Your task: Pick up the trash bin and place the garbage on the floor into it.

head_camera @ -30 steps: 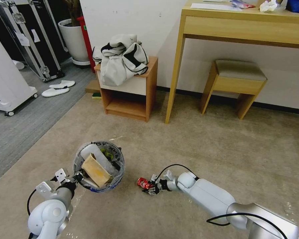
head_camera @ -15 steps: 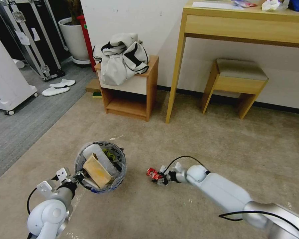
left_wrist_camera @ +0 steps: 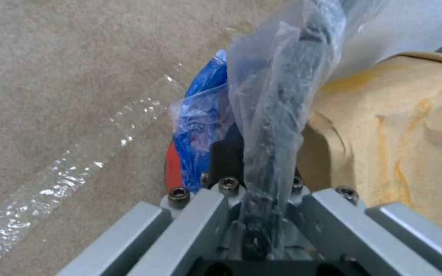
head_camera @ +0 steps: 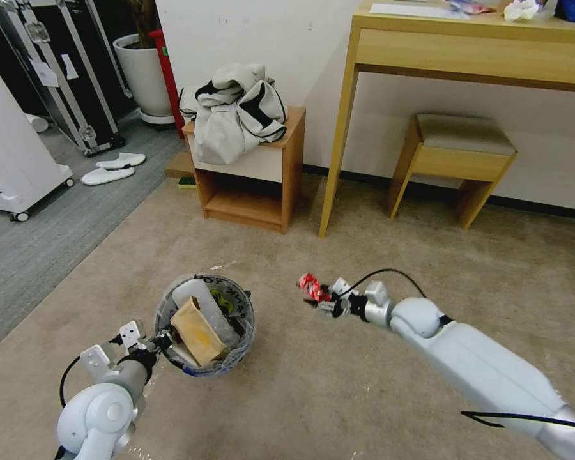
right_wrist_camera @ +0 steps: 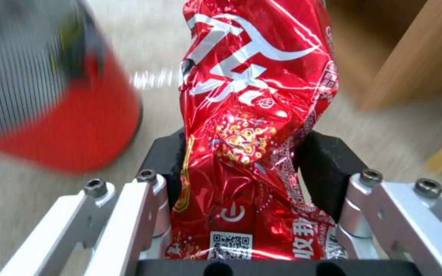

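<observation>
Beige short-pile carpet point(head_camera: 364, 396) under me. L gripper point(head_camera: 161, 340) pinches the rim of the small round red bin w/ clear bag liner point(head_camera: 206, 324). R gripper point(head_camera: 326, 303) is clamped on the crinkled red can, well right of the bin. I'd say carry it over the opening before letting go; keep the bin level.

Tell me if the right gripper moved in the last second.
Yes. The right gripper, shut on the red can, has moved away from the robot, toward the wooden desk leg, and off the floor.
</observation>
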Robot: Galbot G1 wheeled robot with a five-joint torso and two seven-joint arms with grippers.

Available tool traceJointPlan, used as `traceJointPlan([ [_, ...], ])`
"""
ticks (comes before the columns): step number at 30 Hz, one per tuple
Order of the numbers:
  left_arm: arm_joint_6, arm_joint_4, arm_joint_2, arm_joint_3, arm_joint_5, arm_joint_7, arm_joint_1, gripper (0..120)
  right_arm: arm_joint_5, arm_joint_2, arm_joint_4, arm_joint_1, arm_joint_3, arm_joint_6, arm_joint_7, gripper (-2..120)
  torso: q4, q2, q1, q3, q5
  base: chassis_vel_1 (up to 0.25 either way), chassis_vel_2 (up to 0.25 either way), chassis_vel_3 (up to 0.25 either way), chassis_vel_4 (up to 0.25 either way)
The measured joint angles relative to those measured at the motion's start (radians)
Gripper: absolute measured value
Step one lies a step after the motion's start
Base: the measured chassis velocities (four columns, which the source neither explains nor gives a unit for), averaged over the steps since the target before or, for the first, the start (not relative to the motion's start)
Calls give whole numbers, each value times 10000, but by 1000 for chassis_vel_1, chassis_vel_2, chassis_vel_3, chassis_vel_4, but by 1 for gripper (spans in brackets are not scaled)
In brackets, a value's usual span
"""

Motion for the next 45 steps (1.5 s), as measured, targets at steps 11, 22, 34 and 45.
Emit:
traceJointPlan([
  [11, 643, -711, 377, 52, -1032, -549, 119, 0, 1120, -748, 2691, -250, 957, 657, 540, 45, 0, 2, -1, 0, 0, 0, 0, 0, 0],
  [22, 1024, -1097, 563, 217, -2006, -1092, 152, 0, 2481, -538, 4353, 63, 679, 1702, 939, 45, 1, 2, -1, -1, -2, 0, 0, 0, 0],
  [34, 1084, -1310, 542, 174, -2180, -1189, 233, 0, 2911, 627, 4565, 1210, -1117, 2054, 1207, 45, 3, 2, -1, 0, -2, 0, 0, 0, 0],
  [45, 1107, -1366, 423, 217, -2350, -1312, 142, 0, 2743, 936, 4481, 1113, -1803, 2254, 1055, 45, 1, 3, -2, 0, -1, 0, 0, 0, 0],
])
